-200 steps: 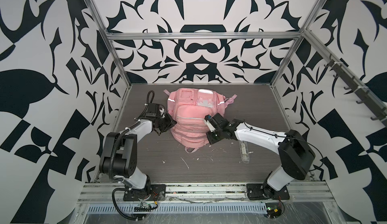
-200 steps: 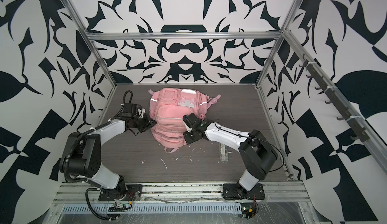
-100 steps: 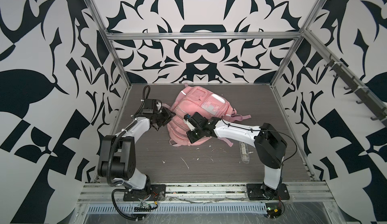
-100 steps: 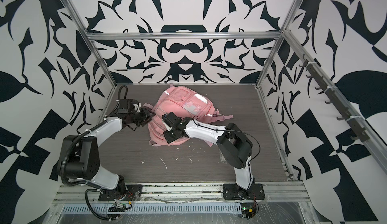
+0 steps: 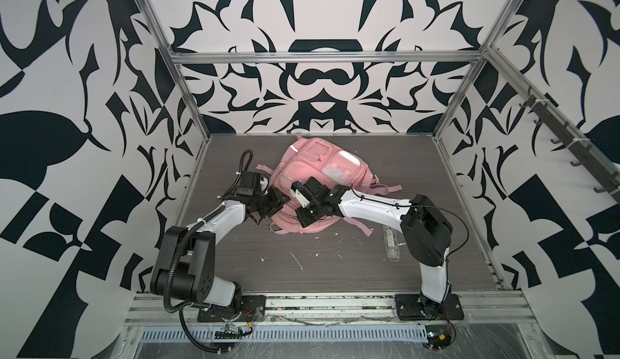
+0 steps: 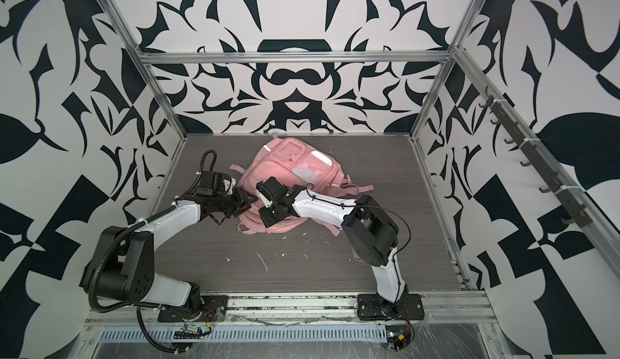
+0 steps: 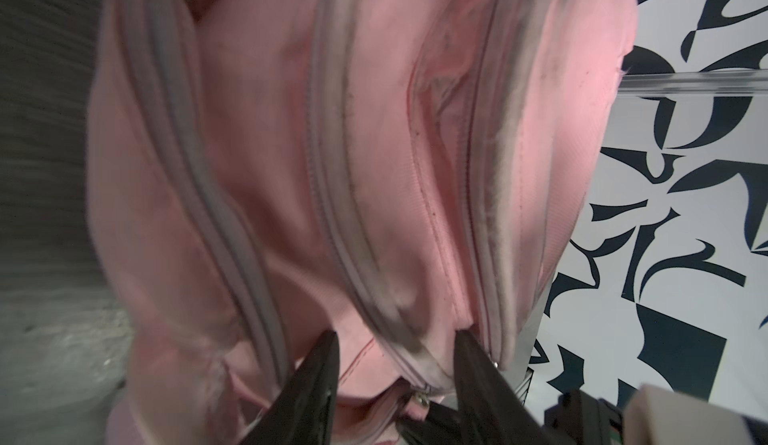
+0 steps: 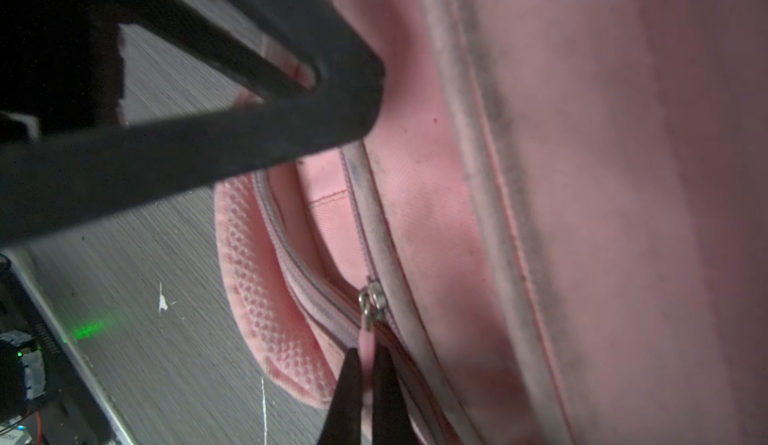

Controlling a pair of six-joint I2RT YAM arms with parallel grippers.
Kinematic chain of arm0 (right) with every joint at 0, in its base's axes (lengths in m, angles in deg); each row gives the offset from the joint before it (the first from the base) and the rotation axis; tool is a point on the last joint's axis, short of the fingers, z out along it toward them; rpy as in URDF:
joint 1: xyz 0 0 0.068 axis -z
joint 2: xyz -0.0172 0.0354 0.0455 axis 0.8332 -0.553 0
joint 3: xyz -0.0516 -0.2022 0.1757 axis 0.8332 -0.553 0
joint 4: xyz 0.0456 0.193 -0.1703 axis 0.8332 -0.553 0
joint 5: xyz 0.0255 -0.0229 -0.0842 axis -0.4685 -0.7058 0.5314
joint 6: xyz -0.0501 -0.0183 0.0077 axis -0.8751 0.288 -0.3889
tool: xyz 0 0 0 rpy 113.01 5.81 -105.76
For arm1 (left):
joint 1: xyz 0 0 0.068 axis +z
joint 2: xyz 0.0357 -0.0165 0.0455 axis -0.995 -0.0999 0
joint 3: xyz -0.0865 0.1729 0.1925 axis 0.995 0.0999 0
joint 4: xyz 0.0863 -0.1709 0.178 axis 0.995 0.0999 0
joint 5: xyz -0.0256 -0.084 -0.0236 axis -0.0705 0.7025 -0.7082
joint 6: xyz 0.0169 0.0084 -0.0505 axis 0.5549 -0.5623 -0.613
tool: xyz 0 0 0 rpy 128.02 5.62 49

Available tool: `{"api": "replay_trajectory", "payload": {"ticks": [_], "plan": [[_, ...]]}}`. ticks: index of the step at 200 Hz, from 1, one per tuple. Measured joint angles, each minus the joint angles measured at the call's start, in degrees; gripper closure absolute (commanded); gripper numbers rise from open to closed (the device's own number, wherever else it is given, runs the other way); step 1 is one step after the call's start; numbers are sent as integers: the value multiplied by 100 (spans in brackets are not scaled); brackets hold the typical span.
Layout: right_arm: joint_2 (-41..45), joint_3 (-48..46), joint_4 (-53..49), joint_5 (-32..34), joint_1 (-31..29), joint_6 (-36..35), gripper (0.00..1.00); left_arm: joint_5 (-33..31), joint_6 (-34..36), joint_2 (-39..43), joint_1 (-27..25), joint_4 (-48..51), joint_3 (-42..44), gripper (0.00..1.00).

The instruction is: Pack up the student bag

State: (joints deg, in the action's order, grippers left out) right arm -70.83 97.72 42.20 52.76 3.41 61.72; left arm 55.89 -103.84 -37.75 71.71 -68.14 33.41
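Note:
The student bag [image 5: 318, 169] [image 6: 292, 166], a pink backpack, lies slumped on the dark table between both arms. It fills the left wrist view [image 7: 374, 152] and the right wrist view [image 8: 582, 172]. My right gripper [image 8: 365, 353] [image 5: 297, 211] is shut on the pink zip pull [image 8: 367, 339] hanging from a metal slider [image 8: 372, 295] at the bag's near left edge. My left gripper [image 7: 395, 339] [image 5: 283, 202] is open close beside it. Its black fingertips [image 7: 328, 343] straddle a grey zip seam [image 7: 399, 339] and touch the fabric.
A clear plastic tube [image 5: 391, 243] lies on the table by the right arm's elbow. White scraps [image 5: 297, 261] litter the front of the table. The bag's pink straps [image 5: 385, 189] trail to the right. A rail of hooks [image 5: 570, 152] runs along the right wall.
The right gripper has moved left across the bag with the zip pull, and the bag has turned and slumped leftward. The left gripper's jaws have opened off the bag's fabric.

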Motion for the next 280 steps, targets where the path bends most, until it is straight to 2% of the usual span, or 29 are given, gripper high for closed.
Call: {"api": "replay_trajectory", "payload": {"ticks": [24,44,64,123,169,194,234,280], "plan": [[79,-94,37,-4,0,2,100,42,-70,-365,-55,-175,-70,64],[184,-258,127,-4,2,20,100,111,-101,-544,-59,-275,-118,81],[354,-505,238,9,11,28,100,155,-127,-553,-66,-249,-216,87],[1287,-1655,295,87,223,2,100,365,-96,-553,107,-164,-269,90],[2059,-2441,295,-4,935,-105,100,437,-24,-535,212,-155,-269,90],[2192,-2500,254,-133,1342,-164,100,437,-2,-507,221,-155,-269,90],[2155,-2487,240,-251,1600,-348,100,431,72,-417,232,-142,-256,90],[1950,-2225,164,-251,2352,-481,100,365,129,-269,254,-131,-149,90]]}}
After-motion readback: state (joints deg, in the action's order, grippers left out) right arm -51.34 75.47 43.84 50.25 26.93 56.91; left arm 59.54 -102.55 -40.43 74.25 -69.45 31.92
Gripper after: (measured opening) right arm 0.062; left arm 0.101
